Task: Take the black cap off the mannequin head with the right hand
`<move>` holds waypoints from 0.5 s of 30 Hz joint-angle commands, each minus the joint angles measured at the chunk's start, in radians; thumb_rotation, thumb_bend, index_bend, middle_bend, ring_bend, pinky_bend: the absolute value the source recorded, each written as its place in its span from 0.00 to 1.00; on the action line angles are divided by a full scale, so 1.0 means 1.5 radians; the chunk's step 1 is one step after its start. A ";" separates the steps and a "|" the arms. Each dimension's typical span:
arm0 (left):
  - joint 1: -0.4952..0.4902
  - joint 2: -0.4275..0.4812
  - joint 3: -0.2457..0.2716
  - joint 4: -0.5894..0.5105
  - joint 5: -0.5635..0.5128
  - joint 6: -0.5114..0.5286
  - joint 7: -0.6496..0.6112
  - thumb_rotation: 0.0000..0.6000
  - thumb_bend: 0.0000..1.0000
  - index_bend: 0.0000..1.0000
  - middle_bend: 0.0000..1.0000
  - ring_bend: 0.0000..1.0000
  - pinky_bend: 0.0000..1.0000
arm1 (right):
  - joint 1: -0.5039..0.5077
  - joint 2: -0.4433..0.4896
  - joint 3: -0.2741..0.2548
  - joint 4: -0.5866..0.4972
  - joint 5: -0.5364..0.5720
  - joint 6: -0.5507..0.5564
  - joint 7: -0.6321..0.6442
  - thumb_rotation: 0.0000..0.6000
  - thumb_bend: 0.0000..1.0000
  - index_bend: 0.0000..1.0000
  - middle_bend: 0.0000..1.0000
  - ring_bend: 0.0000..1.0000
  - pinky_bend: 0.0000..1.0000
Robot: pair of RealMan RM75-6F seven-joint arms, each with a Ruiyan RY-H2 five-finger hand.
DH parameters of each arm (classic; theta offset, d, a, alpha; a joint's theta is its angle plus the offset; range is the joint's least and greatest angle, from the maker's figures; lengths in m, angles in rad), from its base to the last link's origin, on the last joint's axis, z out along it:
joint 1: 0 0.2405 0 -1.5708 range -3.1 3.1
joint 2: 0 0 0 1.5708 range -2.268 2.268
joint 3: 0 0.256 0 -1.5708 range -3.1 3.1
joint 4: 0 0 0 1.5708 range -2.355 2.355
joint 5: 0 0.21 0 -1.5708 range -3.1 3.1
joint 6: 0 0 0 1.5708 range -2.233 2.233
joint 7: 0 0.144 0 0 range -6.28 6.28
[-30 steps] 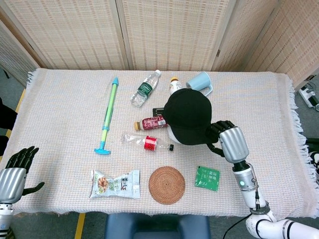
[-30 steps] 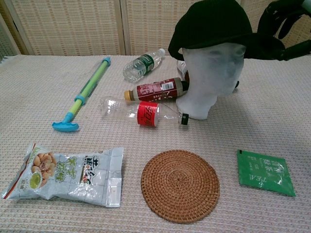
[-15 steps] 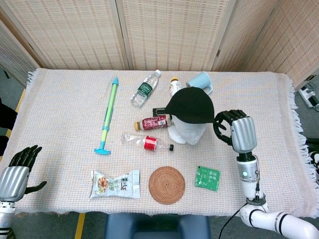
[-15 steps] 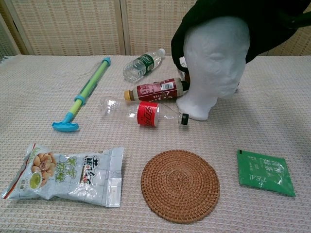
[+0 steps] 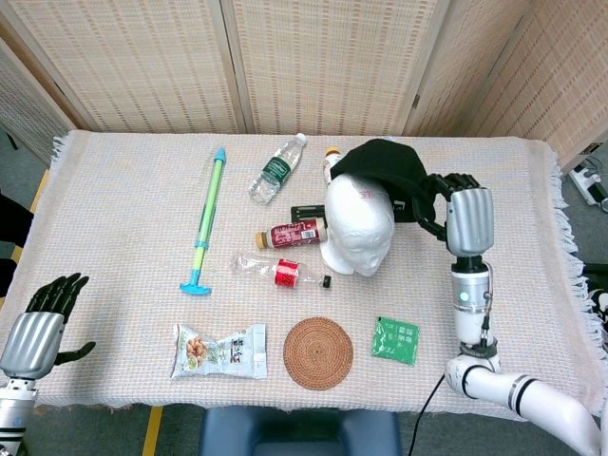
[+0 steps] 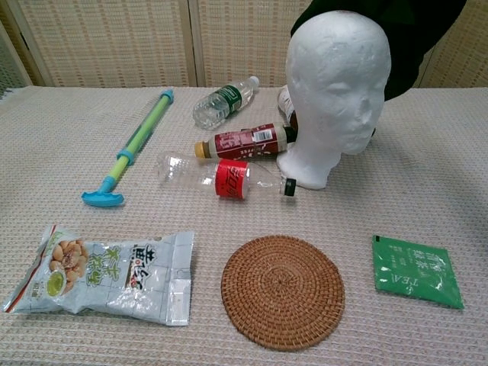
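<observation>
The white foam mannequin head (image 5: 356, 226) (image 6: 335, 84) stands bare on the cloth, right of centre. The black cap (image 5: 385, 168) (image 6: 415, 38) hangs behind and above the head, lifted off it. My right hand (image 5: 465, 218) grips the cap's right edge with curled fingers; in the chest view only the cap shows, the hand is out of frame. My left hand (image 5: 43, 323) hovers at the table's front left corner with fingers spread, holding nothing.
Left of the head lie a red-label bottle (image 5: 290, 234), a crushed clear bottle (image 5: 280, 271), a water bottle (image 5: 276, 169) and a green-blue pump (image 5: 206, 220). A snack bag (image 5: 219, 351), a woven coaster (image 5: 318, 352) and a green tea packet (image 5: 395, 340) lie along the front.
The right hand has risen and moved toward the back of the table, pulling the black cap up off the mannequin head, which now stands uncovered. The left hand barely shifted.
</observation>
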 commanded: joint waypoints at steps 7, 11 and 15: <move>-0.009 -0.005 -0.001 0.003 -0.001 -0.009 0.003 1.00 0.11 0.07 0.10 0.08 0.16 | 0.053 0.007 0.009 0.117 0.051 -0.078 -0.009 1.00 0.74 0.82 0.69 0.52 0.50; -0.013 -0.006 -0.001 0.002 -0.001 -0.013 0.005 1.00 0.11 0.07 0.10 0.08 0.16 | 0.043 0.034 -0.010 0.131 0.049 -0.092 0.001 1.00 0.74 0.82 0.69 0.52 0.50; -0.014 -0.005 -0.001 -0.003 0.001 -0.011 0.009 1.00 0.11 0.07 0.10 0.08 0.16 | 0.018 0.079 -0.041 0.111 0.036 -0.097 0.011 1.00 0.74 0.82 0.69 0.52 0.50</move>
